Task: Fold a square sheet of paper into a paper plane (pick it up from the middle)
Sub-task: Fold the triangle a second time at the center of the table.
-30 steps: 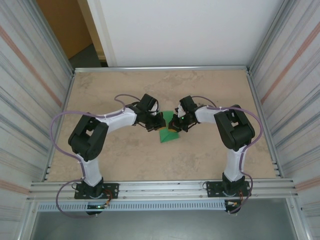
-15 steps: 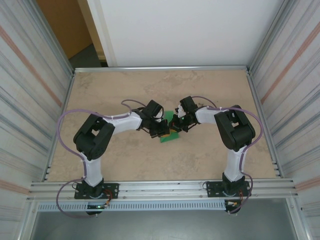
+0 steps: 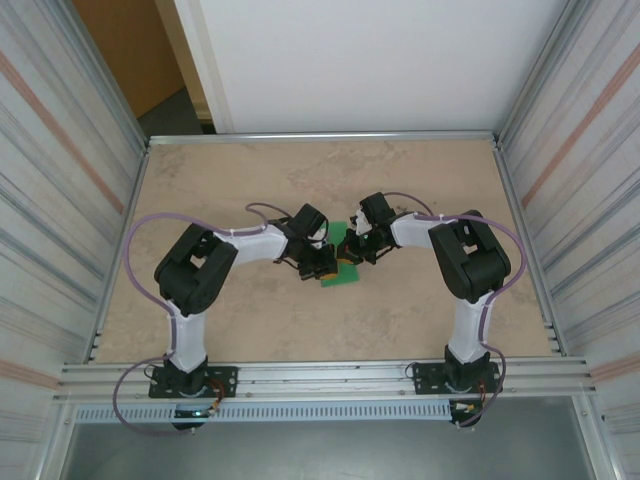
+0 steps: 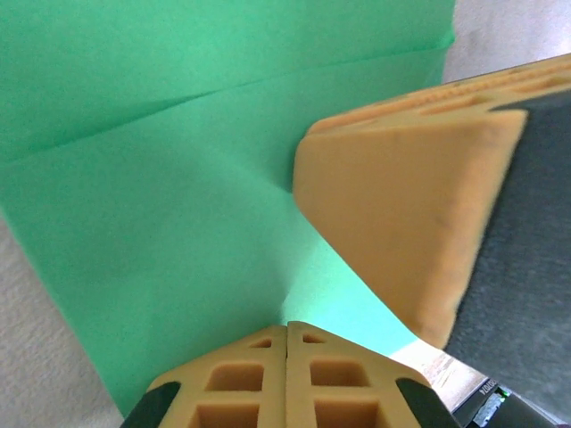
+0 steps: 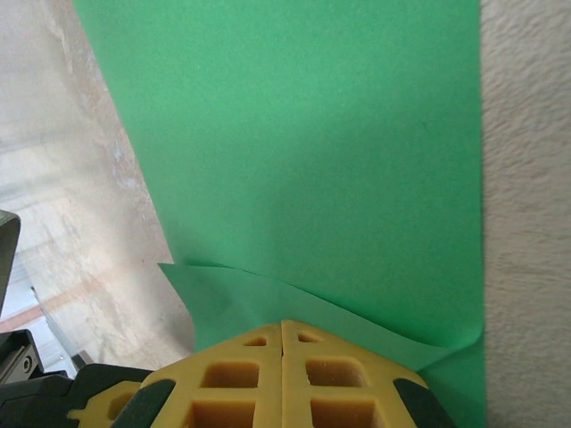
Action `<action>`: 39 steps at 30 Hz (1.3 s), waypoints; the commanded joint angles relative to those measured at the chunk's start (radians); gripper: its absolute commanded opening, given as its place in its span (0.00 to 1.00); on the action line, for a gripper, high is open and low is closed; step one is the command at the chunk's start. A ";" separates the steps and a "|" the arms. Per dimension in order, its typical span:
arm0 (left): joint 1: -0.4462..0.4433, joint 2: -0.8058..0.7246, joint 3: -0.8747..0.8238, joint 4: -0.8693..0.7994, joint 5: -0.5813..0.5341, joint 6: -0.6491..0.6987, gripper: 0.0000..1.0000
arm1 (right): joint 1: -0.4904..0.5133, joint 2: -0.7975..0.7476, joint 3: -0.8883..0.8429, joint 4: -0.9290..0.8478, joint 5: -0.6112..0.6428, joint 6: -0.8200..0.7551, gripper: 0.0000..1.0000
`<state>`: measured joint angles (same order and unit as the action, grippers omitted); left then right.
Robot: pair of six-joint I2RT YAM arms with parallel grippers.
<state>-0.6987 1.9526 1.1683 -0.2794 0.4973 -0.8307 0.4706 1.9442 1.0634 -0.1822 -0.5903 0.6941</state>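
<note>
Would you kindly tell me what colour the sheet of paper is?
Plain bright green paper, seen best in the right wrist view.

I am not making out any readable text, label, brand, number or sign on anything in these views.
</note>
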 commanded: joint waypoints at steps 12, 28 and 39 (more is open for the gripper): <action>0.005 -0.002 -0.084 -0.007 -0.015 0.008 0.00 | -0.006 0.094 -0.060 -0.149 0.150 -0.022 0.00; 0.015 -0.122 -0.405 0.202 0.045 -0.059 0.00 | -0.012 0.133 -0.085 -0.185 0.190 -0.027 0.00; 0.075 -0.303 -0.363 0.320 0.087 -0.086 0.00 | -0.012 0.133 -0.072 -0.175 0.172 -0.024 0.00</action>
<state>-0.6353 1.6691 0.7364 0.0467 0.5617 -0.9157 0.4576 1.9591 1.0630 -0.1825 -0.6231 0.6941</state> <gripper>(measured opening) 0.048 0.044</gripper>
